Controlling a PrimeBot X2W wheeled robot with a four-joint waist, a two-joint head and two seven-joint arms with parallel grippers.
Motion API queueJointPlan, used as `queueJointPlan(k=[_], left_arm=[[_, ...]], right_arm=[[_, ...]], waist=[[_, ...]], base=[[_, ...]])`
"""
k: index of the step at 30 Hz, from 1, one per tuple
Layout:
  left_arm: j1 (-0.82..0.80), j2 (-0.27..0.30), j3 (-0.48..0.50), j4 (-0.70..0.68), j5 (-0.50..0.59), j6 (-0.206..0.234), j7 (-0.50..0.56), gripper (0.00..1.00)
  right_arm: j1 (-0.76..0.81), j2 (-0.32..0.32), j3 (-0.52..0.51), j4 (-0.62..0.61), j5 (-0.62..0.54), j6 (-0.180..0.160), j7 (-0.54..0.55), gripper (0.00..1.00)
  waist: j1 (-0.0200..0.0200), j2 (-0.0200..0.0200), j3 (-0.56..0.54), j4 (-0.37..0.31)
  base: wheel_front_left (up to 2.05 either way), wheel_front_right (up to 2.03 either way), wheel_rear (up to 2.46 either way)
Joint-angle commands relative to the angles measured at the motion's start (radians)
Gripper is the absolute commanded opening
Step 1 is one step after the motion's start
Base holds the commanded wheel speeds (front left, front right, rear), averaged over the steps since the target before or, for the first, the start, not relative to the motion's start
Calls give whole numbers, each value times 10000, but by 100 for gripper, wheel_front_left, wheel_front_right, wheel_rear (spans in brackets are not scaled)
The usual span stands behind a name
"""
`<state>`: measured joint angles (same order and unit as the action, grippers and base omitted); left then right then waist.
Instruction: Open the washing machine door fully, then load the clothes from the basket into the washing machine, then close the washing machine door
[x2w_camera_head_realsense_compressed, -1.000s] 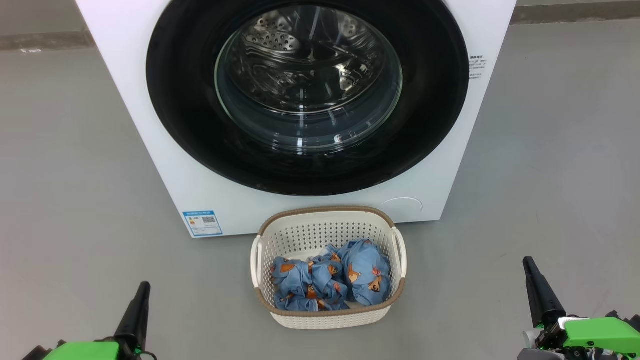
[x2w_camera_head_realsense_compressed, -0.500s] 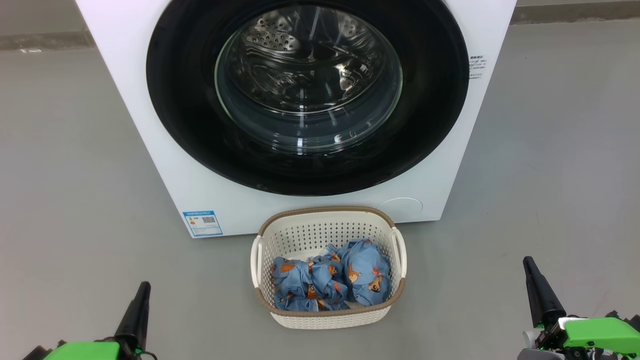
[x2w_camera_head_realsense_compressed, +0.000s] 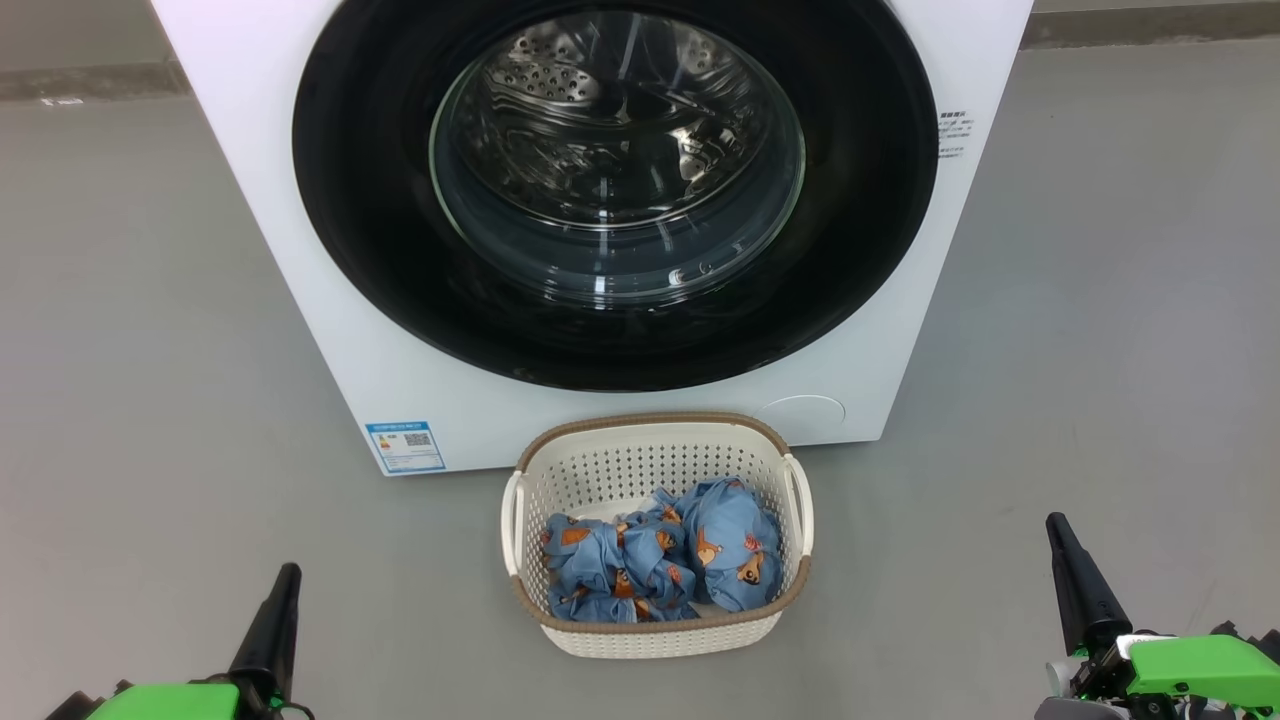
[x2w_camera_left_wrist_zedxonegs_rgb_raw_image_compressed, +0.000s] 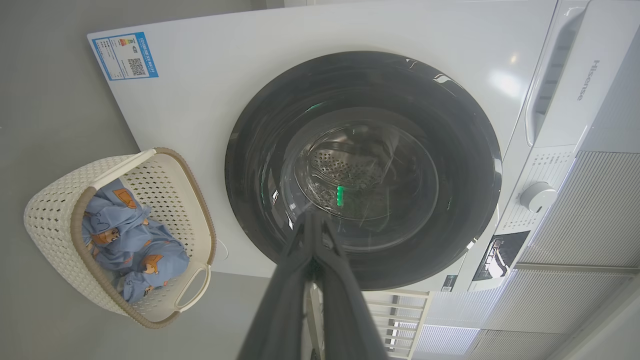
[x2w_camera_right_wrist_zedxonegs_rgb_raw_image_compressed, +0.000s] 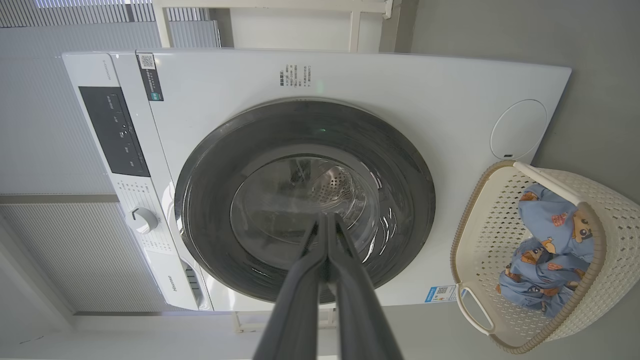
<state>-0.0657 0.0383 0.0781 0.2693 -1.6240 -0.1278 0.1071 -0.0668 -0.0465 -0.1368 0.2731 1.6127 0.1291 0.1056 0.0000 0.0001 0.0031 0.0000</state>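
Observation:
The white washing machine (x2w_camera_head_realsense_compressed: 330, 330) stands ahead on the grey floor, its round black-rimmed door (x2w_camera_head_realsense_compressed: 380, 250) shut flat against the front, the steel drum visible through the glass. Right in front of it sits the cream basket (x2w_camera_head_realsense_compressed: 660, 435) holding the light blue bear-print clothes (x2w_camera_head_realsense_compressed: 665, 560). My left gripper (x2w_camera_head_realsense_compressed: 285, 575) hovers low at the near left, fingers together and holding nothing. My right gripper (x2w_camera_head_realsense_compressed: 1055, 525) hangs at the near right, likewise shut and empty. Each wrist view looks along its shut fingers (x2w_camera_left_wrist_zedxonegs_rgb_raw_image_compressed: 312, 222) (x2w_camera_right_wrist_zedxonegs_rgb_raw_image_compressed: 325, 220) at the door (x2w_camera_left_wrist_zedxonegs_rgb_raw_image_compressed: 465, 150) (x2w_camera_right_wrist_zedxonegs_rgb_raw_image_compressed: 210, 165), with the basket (x2w_camera_left_wrist_zedxonegs_rgb_raw_image_compressed: 55, 200) (x2w_camera_right_wrist_zedxonegs_rgb_raw_image_compressed: 612, 195) off to one side.
Bare grey floor (x2w_camera_head_realsense_compressed: 150, 400) spreads on both sides of the machine and basket. A blue label (x2w_camera_head_realsense_compressed: 405, 446) and a round cap (x2w_camera_head_realsense_compressed: 803, 410) mark the machine's lower front. The control panel with a dial (x2w_camera_right_wrist_zedxonegs_rgb_raw_image_compressed: 142, 220) sits above the door; ribbed wall panels lie behind.

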Motion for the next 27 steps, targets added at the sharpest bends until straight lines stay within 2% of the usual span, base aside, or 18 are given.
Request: queueJointPlan(k=[1,22,23,27], left_arm=[[-422,129,354,-243,152,-29,59,0],[-423,127,358,-243,156,-29,62,0],[0,-2,4,1,12,0,0,100],[182,-103,-45,293,-5,4,-7,100]], right_arm=[[-412,-40,223,-284,-48,16,82,0],[-412,-39,221,-284,-49,16,83,0],[0,2,0,0,0,0,-1,100],[171,65,2,335,-1,0,-17,100]], waist=[[0,-1,0,0],[0,-1,0,0],[0,-1,0,0],[0,-1,0,-1]], base=[[0,0,0],[0,0,0],[0,0,0],[0,0,0]])
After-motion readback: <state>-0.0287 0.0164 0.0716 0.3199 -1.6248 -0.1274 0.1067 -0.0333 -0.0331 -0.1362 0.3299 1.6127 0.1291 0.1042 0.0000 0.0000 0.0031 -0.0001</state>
